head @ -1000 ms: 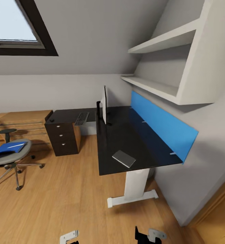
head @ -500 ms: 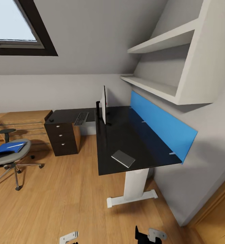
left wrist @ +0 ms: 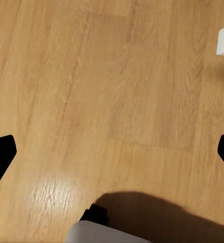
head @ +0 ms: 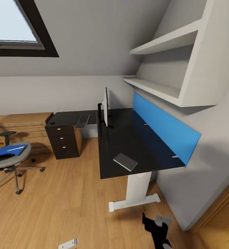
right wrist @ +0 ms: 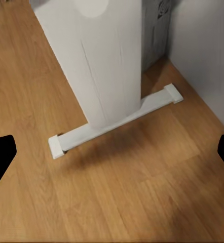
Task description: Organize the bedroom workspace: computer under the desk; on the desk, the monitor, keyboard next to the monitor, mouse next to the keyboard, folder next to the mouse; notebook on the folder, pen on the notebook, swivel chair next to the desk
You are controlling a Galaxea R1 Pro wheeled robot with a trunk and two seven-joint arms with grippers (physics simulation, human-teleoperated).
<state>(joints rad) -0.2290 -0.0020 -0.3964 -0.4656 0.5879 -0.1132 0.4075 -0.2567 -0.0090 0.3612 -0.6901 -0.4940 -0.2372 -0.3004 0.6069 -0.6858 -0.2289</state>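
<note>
Robot is standing off from the tabletop (head: 128, 138); both tools (head: 155, 224) are sitting spread and empty. Folder (head: 10, 150) is lying on the chair (head: 7, 160), notebook (head: 125, 161) on the tabletop. Best drive toward the chair first, squaring up before reaching.

At the bottom right of the head view, the right pincer (head: 158, 226) is a matte black body with angular, blocky fingers and a light grey plate with rounded corners fixed behind it. A pale rounded part sits at its lowest end, at the frame edge. At the bottom left, a small light grey plate with dark holes belongs to the left arm (head: 68, 243).

In each wrist view, two flat black fingertips (left wrist: 0, 157) enter from the two side edges. At the bottom edge of the left wrist view there is a light grey rounded housing (left wrist: 104, 234) with a small black block on top.
</note>
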